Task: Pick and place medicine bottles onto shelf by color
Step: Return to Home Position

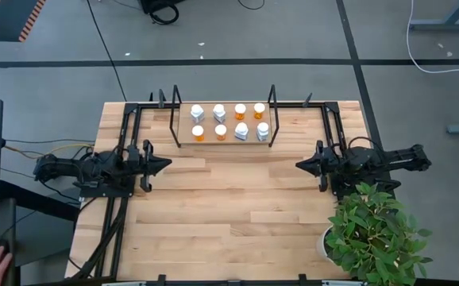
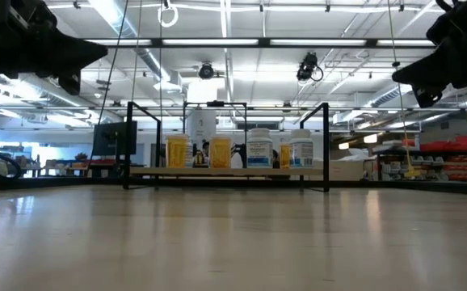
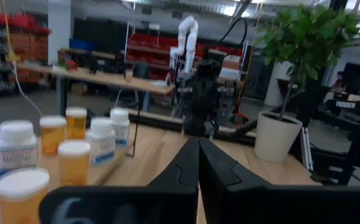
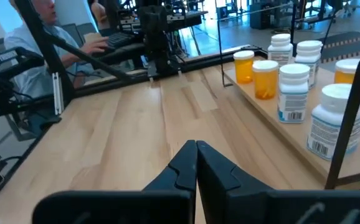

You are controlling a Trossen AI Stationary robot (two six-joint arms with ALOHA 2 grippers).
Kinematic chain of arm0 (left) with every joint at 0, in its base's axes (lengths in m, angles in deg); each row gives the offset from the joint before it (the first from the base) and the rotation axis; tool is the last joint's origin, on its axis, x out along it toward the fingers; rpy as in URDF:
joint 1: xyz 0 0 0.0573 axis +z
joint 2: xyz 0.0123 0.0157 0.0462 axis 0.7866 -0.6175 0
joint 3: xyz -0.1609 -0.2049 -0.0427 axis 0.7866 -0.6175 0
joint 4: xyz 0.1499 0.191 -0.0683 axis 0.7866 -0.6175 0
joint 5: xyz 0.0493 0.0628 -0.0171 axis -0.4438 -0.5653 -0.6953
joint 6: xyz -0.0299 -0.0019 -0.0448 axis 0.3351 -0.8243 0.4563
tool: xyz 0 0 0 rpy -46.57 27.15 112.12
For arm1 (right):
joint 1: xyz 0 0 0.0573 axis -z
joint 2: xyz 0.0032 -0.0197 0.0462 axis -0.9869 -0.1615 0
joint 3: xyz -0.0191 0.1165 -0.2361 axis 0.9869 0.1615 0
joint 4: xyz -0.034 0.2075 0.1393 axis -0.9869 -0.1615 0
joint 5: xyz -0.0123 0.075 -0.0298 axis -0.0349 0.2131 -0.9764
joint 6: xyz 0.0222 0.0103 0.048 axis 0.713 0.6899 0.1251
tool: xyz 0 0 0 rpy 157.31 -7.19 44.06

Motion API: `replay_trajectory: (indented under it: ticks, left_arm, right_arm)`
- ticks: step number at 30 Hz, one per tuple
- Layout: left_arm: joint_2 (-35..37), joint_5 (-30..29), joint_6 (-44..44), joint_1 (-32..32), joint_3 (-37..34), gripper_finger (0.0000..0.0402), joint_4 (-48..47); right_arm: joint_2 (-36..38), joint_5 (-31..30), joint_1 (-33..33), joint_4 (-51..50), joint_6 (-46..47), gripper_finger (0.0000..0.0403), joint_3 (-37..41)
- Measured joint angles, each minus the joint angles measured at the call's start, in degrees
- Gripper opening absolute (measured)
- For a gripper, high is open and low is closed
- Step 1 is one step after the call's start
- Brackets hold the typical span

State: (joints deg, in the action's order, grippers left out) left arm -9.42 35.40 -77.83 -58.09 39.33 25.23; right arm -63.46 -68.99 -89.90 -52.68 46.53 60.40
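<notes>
flr: grey concrete [image 1: 293,32], dark tape lines [image 1: 355,48], cables [image 1: 440,48] far right | ceil: strip lights [image 2: 225,42], bright | furn: slatted wood tabletop [image 1: 229,214], potted plant [image 1: 372,230] on near right corner, red racks [image 2: 452,158] far right, workbench [image 3: 99,78] beyond | monitor [image 2: 112,137] far left | person [image 4: 30,37] seated at keyboard, left side

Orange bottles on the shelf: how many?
4, on the shelf: in the high view, two orange bottles at the upper row's right end, two at the lower row's left end. None seem hidden.
</notes>
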Motion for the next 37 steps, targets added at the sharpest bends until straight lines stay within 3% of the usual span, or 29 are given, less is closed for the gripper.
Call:
replay_trajectory:
  ticks: [5,10,19,26,33,37]
  left_arm:
    - [-0.1,0.1,0.5,0.0,0.0,0.0005,-0.3]
    - [-0.2,0.5,-1.3,0.0,0.0,0.0003,0.1]
    - [-0.2,0.5,-2.5,0.0,-0.1,0.0003,0.8]
    - [-0.2,0.5,-2.1,0.0,-0.1,0.0010,0.8]
    - [-0.2,1.0,-2.8,0.0,-0.1,0.0006,-0.2]
    - [-0.2,6.2,-5.0,0.0,-0.1,0.0008,-1.4]
  right_arm:
    - [-0.1,1.7,0.0,9.1,-2.7,0.0012,4.9]
    - [0.0,9.9,0.0,20.1,-11.1,0.0012,8.5]
    - [-0.3,10.0,5.3,20.2,-20.3,0.0012,8.5]
    - [-0.3,17.7,13.2,19.0,-16.7,0.0012,8.5]
    - [-0.4,17.9,14.7,19.0,-14.5,0.0012,8.5]
    - [-0.4,17.9,14.6,18.9,-14.5,0.0012,8.5]
